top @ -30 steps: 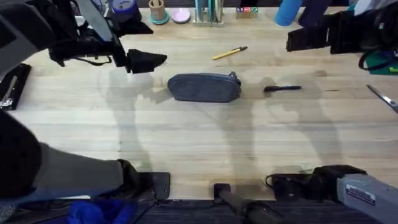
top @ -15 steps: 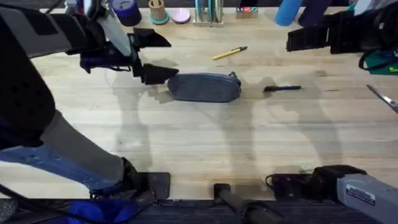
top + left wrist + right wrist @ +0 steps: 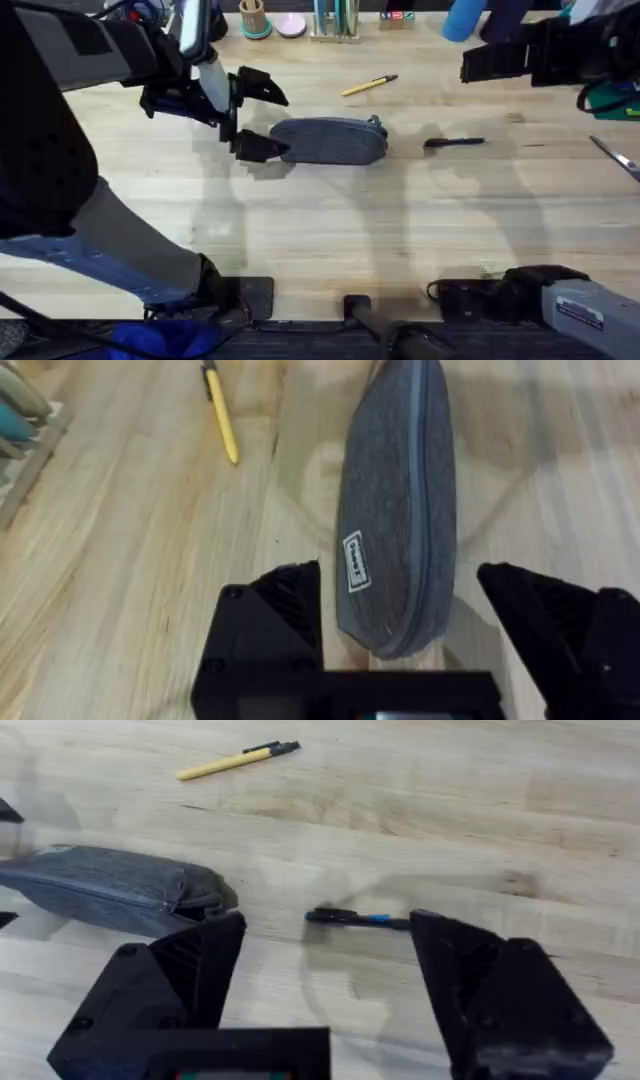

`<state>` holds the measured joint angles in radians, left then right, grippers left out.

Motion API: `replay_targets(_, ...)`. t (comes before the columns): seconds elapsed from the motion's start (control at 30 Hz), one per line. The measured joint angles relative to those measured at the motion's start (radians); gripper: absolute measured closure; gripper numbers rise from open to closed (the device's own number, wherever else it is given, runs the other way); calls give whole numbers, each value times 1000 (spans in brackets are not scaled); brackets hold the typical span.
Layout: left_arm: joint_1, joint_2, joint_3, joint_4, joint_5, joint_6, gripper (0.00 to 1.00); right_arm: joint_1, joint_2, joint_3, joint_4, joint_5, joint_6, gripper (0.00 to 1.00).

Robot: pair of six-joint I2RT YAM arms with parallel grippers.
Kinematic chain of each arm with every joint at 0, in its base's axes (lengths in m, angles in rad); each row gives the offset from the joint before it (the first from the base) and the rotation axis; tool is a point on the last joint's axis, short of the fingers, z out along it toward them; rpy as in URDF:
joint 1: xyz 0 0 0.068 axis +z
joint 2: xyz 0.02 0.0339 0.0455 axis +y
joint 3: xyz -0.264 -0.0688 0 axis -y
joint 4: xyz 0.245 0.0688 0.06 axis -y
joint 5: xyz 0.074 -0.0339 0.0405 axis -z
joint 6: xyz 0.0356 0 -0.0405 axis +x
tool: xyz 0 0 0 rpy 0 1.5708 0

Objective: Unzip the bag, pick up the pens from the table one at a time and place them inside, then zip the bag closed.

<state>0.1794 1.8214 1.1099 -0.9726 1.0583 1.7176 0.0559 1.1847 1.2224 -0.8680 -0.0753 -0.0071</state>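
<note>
The blue-grey bag [image 3: 330, 140] lies lengthwise mid-table with its zipper shut, also seen in the left wrist view [image 3: 395, 510] and the right wrist view [image 3: 110, 890]. My left gripper [image 3: 262, 118] is open, and its fingers stand on either side of the bag's left end [image 3: 400, 625]. The yellow pen [image 3: 369, 86] lies behind the bag [image 3: 220, 415] [image 3: 235, 760]. The black pen [image 3: 454, 143] lies to the bag's right [image 3: 358, 918]. My right gripper [image 3: 472, 65] hangs open at the back right, above the table [image 3: 320, 230], with nothing between its fingers [image 3: 330, 990].
Scissors [image 3: 618, 158] lie at the right edge. Cups and holders [image 3: 253, 18] and a blue cylinder [image 3: 462, 18] line the back edge. A black object [image 3: 20, 135] lies at the far left. Bare wood stretches in front of the bag.
My left gripper has moved right and toward the bag, from the back left to around the bag's left end. The right arm, bag and pens have not moved.
</note>
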Motion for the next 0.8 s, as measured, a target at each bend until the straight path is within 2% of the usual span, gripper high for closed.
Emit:
replay_targets(0.13,-7,0,0,1,-34,11,86,0,0,0,0,0,0,5)
replay_targets(0.47,-7,0,0,3,-30,21,268,0,0,0,0,0,0,4)
replay_targets(0.57,-7,0,0,3,-30,23,395,0,0,0,0,0,0,5)
replay_targets(0.67,-7,0,0,-1,-30,22,864,0,0,0,0,0,0,4)
replay_targets(0.7,-7,0,0,0,-31,27,926,0,0,0,0,0,0,5)
replay_targets(0.8,-8,0,0,0,-31,26,956,0,0,0,0,0,0,4)
